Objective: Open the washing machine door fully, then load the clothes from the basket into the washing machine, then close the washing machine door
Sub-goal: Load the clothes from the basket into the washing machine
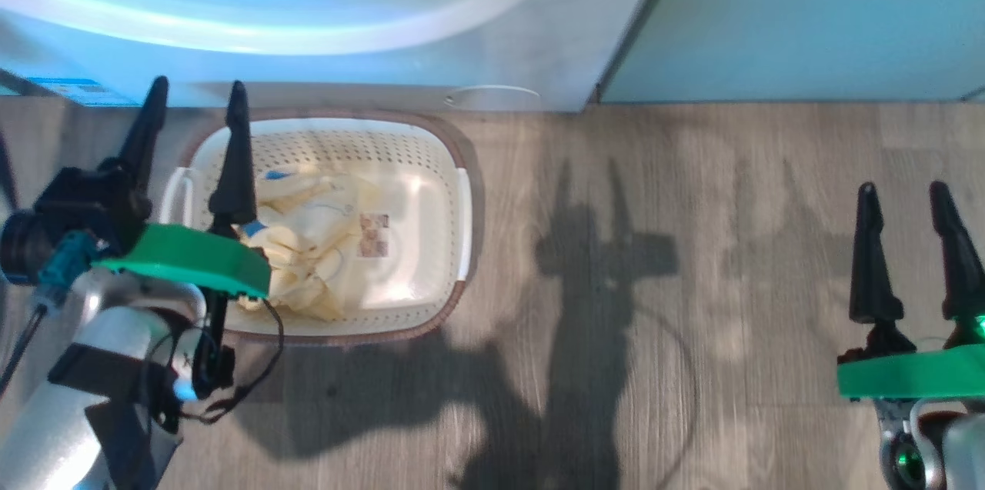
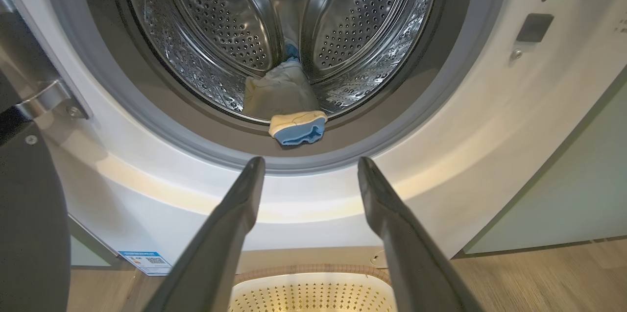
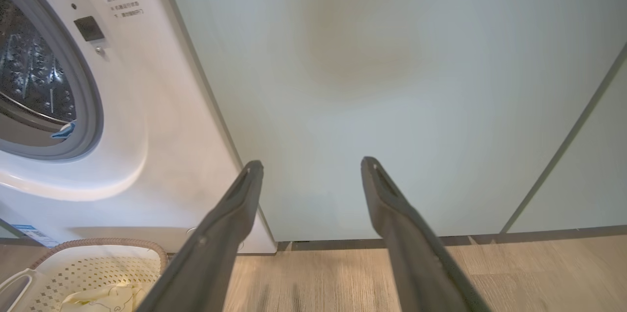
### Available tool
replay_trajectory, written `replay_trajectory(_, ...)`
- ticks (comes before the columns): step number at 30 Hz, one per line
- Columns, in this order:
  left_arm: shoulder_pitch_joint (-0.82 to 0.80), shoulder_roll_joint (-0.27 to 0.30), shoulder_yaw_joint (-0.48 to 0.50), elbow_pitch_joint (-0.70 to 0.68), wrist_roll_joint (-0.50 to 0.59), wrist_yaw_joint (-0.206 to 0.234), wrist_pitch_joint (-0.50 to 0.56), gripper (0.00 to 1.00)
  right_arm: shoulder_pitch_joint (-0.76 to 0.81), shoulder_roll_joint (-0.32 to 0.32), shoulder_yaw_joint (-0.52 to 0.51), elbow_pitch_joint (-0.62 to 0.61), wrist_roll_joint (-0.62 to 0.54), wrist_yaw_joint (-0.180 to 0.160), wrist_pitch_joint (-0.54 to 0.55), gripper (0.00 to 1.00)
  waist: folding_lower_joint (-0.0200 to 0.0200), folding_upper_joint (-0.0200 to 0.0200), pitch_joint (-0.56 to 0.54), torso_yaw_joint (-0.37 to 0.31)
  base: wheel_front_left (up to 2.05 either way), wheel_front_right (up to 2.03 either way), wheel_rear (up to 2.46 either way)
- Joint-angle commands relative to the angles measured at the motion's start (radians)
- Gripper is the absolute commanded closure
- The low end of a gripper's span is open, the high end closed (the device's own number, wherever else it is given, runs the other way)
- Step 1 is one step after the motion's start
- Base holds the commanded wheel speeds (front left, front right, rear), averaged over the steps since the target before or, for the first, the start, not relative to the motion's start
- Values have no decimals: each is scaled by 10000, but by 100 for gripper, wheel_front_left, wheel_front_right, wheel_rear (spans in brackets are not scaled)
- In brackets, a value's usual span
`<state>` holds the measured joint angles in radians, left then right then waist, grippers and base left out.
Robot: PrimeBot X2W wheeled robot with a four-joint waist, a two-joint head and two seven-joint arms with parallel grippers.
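Left hand [image 1: 198, 86] hangs open, empty, over the basket [image 1: 331, 142] of clothes [image 1: 308, 244]; right hand [image 1: 903, 188] open, empty, over bare floor, well apart.

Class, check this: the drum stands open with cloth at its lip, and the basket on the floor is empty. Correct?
Not empty: the head view shows the basket holding pale yellow clothes. The drum is open with cloth at its lip.
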<state>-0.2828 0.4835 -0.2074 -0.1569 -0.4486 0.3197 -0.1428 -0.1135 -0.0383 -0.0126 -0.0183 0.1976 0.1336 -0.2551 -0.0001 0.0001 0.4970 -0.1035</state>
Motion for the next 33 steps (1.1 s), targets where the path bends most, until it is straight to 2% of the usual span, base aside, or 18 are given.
replay_trajectory(1, -117, 215, 378, -318, 59, 64, -58, 0, 114, -120, 157, -242, -141, -29, -67, 0, 1, -1, -287, 277, 0, 0, 0)
replay_trajectory(18, 1092, -375, -183, -133, -239, 240, -89, 0, 590, -120, 341, 51, -393, -29, -67, 0, 1, -1, -1400, 621, 0, 0, 0)
replay_trajectory(33, 1219, -488, -336, -170, -376, 293, -4, 0, 646, -120, 451, 87, -371, -29, -67, 0, 1, -1, -1556, 611, 0, 0, 0)
